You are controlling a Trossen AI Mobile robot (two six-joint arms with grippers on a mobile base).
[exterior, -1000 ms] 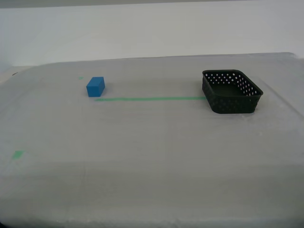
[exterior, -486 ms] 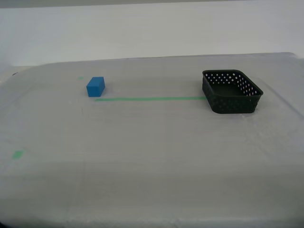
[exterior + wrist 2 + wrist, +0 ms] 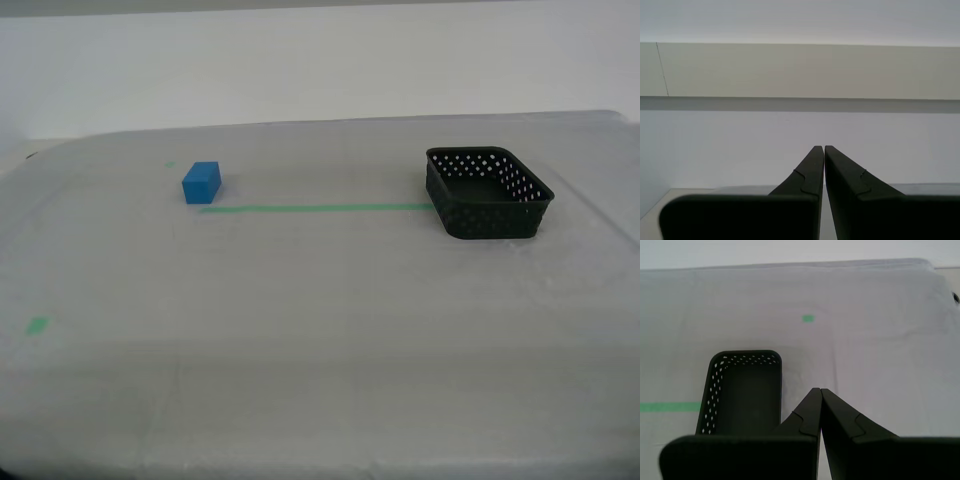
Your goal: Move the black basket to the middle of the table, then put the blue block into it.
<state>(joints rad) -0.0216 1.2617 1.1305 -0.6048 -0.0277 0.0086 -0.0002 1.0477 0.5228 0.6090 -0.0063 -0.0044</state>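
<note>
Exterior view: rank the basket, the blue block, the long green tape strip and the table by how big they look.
1. table
2. basket
3. long green tape strip: longer than the basket, but very thin
4. blue block

- The table [image 3: 320, 300] has a pale, matt, cloth-like top with a faint weave.
- The black basket [image 3: 487, 193] looks like moulded plastic, dull-sheened, its walls pierced by small round holes.
- The blue block [image 3: 201, 182] has smooth, plain, matt faces.
- The green tape strip [image 3: 315, 208] lies flat and matt.
- My first gripper [image 3: 819, 392] looks like matt black plastic.
</note>
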